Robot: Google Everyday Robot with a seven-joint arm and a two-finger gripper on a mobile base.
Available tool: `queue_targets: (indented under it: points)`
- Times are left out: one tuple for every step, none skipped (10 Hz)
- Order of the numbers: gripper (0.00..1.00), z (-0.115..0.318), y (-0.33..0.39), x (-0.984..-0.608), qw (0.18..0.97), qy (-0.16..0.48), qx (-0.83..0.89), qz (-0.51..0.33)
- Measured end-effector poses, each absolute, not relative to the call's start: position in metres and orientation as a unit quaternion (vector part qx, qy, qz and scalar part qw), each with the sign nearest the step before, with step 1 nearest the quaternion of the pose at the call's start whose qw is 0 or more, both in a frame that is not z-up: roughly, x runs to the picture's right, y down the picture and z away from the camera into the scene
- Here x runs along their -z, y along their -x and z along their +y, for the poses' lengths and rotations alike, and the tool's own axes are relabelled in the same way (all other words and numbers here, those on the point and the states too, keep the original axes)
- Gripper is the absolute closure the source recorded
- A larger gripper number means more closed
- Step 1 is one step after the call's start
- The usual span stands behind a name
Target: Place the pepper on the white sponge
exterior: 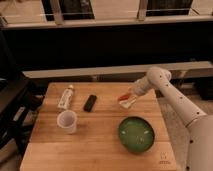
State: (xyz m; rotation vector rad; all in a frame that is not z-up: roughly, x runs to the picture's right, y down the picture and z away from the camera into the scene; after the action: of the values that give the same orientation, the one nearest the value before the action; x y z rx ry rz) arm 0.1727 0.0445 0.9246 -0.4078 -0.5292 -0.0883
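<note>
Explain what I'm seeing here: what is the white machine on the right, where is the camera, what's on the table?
The white machine from the right is a robot arm; the gripper at its tip is over the far right of the wooden table. One camera looks down at it from the near side. On it: a white bottle lying down, a black object, a white cup, a green bowl and a white sponge. An orange-red pepper is at the gripper, by the sponge; whether it is held or resting there cannot be told.

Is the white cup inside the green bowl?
No, the white cup stands on the table apart from the green bowl, while the gripper is over the white sponge.
</note>
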Motion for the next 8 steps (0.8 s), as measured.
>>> queue_targets:
  points:
    - [0.53,0.0463,-0.1734,-0.9261,0.943,0.203,0.041,-0.260]
    - [0.44,0.0480,-0.1739,-0.9271,0.943,0.205,0.038,-0.260]
    - [0.35,0.0491,-0.1748,-0.9276,0.943,0.206,0.036,-0.260]
    - [0.25,0.0494,-0.1745,-0.9279,0.942,0.207,0.035,-0.260]
    - [0.20,0.0497,-0.1742,-0.9281,0.942,0.208,0.034,-0.261]
    - [0.20,0.0496,-0.1738,-0.9282,0.942,0.208,0.034,-0.261]
    - [0.20,0.0501,-0.1733,-0.9285,0.942,0.209,0.034,-0.262]
    - [0.20,0.0501,-0.1736,-0.9284,0.942,0.209,0.033,-0.262]
